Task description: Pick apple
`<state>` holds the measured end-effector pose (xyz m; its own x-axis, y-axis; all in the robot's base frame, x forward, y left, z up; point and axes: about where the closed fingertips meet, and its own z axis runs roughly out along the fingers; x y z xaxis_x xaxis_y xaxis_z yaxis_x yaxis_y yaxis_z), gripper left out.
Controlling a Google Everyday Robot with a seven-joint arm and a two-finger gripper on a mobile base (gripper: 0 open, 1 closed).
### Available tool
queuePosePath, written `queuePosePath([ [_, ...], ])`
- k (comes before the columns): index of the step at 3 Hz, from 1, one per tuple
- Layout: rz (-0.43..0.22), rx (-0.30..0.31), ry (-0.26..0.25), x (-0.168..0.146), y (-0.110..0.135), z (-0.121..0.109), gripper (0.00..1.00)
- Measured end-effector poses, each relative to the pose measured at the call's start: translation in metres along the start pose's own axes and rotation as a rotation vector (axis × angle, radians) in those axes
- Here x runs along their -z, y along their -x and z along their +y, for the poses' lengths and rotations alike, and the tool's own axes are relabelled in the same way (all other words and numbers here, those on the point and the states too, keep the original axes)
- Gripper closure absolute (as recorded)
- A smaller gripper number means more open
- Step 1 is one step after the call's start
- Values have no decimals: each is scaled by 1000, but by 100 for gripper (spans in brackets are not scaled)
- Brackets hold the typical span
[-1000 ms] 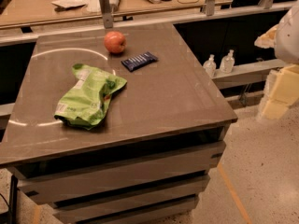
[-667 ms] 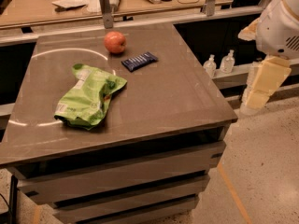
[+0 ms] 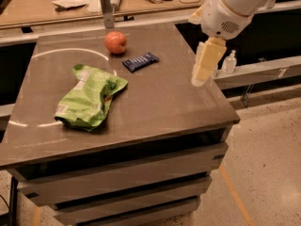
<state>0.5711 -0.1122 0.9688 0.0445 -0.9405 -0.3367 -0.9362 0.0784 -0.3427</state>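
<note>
The apple (image 3: 115,42) sits on the grey counter (image 3: 164,102), close to the counter's far edge and touching nothing around it. Just beside the apple, on its near right side, a dark blue snack bar (image 3: 140,61) lies slanted, with a small gap between the two. Further toward the camera from the apple, a crumpled green bag (image 3: 89,97) lies flat on the counter, well apart from the fruit.

Well to the right of the apple, about over the counter's right edge, hangs the tool (image 3: 198,80). It is a pale yellowish piece pointing downward beneath the white rounded wrist of the arm (image 3: 230,8), raised off the surface and apart from the apple. The tool is spread wide open.

Beyond the tool, farther still from the apple, a small clear pump bottle (image 3: 229,62) stands on a lower ledge. Behind the apple, a grey metal upright (image 3: 105,8) rises at the edge of a wooden workbench (image 3: 70,13) strewn with small items.
</note>
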Motion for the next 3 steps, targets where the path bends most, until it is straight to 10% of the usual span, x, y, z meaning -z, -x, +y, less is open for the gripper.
queuePosePath([
  [3, -144, -107, -68, -139, 70, -104, 0],
])
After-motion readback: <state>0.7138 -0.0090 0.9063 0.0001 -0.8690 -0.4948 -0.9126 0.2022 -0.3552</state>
